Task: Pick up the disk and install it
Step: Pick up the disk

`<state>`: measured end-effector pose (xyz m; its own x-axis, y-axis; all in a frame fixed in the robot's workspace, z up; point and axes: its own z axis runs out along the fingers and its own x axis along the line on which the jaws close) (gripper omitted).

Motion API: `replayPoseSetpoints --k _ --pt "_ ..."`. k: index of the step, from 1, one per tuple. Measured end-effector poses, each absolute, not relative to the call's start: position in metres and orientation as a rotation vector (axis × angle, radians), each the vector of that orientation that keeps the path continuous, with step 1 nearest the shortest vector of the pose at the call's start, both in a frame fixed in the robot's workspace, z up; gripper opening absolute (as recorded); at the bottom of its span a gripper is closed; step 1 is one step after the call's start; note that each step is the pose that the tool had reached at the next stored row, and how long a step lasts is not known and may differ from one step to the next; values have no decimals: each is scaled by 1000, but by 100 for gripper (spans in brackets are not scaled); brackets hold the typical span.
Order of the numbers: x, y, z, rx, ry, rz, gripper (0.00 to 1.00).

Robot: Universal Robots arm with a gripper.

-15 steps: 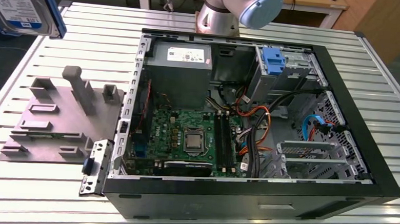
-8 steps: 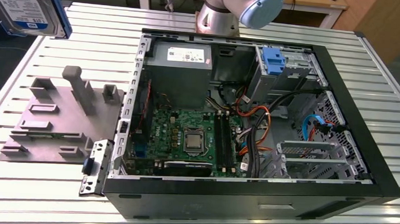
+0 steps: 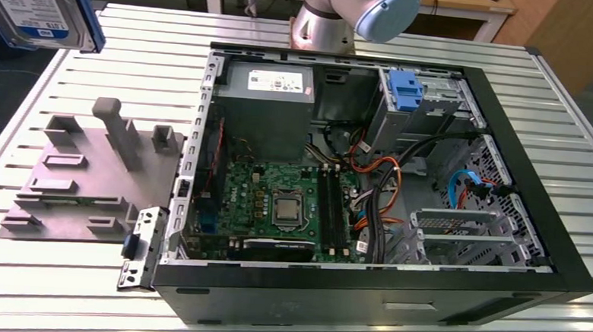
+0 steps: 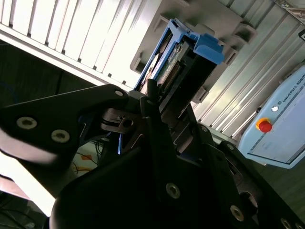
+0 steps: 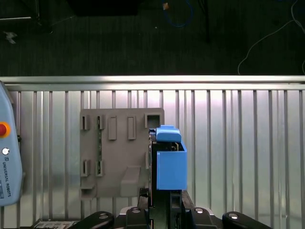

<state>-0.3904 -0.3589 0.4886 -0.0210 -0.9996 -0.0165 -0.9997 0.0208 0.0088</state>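
Claw (image 5: 161,198) grips disk (image 5: 170,167) above grey fixture (image 5: 114,157); open case (image 3: 377,178) alongside.

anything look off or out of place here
Nothing looks spilled or broken. The one thing out of place is the disk: it hangs in the air, clamped in the gripper, by the edge of the grey fixture, not seated in the open computer case.

Bright light glares white off the ribbed table (image 4: 62,33).
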Motion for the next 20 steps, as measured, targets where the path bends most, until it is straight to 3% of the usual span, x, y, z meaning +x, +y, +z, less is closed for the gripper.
replayPoseSetpoints --k 20 --pt "-390 -359 499 -2194 2241 28 35"
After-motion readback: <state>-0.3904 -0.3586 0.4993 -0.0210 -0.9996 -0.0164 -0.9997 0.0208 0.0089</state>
